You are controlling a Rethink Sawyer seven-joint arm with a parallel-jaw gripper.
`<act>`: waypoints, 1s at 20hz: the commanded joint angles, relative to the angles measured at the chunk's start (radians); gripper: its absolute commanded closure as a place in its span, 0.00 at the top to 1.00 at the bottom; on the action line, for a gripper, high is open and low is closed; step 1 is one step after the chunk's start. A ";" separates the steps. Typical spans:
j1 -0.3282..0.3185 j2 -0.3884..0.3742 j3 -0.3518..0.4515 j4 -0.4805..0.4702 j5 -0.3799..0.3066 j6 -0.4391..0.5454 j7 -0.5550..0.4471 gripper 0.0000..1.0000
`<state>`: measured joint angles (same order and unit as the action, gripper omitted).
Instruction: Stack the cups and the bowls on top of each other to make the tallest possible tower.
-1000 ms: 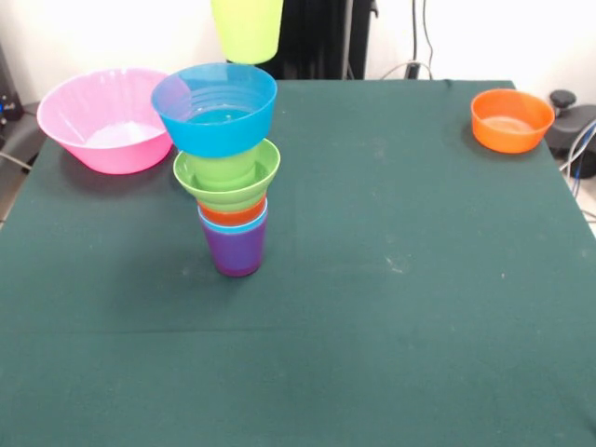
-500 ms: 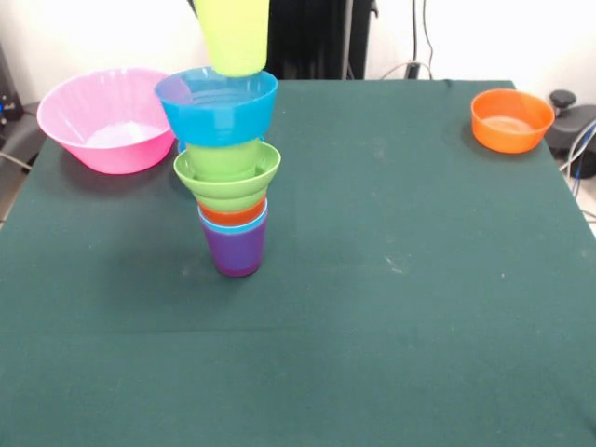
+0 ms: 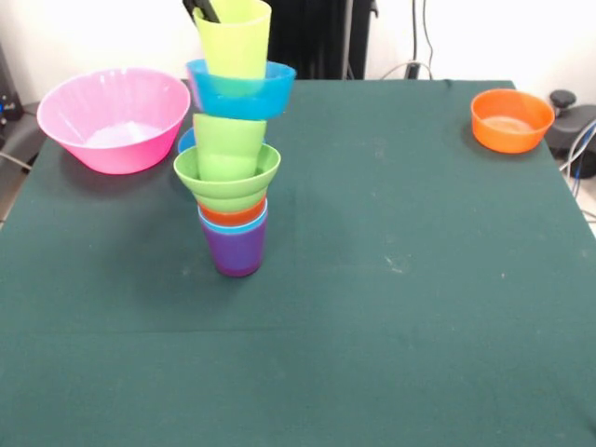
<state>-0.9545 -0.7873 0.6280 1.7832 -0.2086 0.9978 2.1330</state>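
I see the tower (image 3: pixel 233 177) left of table (image 3: pixel 391 307) centre: purple cup (image 3: pixel 235 251) at base, then lt-blue and orange rims, green bowl (image 3: pixel 226 182), green cup (image 3: pixel 228 144), blue bowl (image 3: pixel 242 88) tilted. Yellow-green cup (image 3: pixel 234 39) sits in blue bowl. Gripper (image 3: pixel 202 9) at its rim; grip can't tell. Pink bowl (image 3: pixel 112 116) far left, orange bowl (image 3: pixel 510 119) far right.
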 commanded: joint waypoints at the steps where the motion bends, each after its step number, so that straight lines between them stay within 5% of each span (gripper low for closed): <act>1: 0.011 0.072 0.042 -0.010 -0.072 -0.031 -0.195 0.00; 10: 0.018 0.051 0.070 -0.070 -0.009 0.049 -0.167 0.00; 20: 0.050 0.083 0.071 -0.200 -0.016 0.147 -0.183 0.00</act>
<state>-0.9446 -0.7569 0.6566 1.6803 -0.2086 1.0356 2.1330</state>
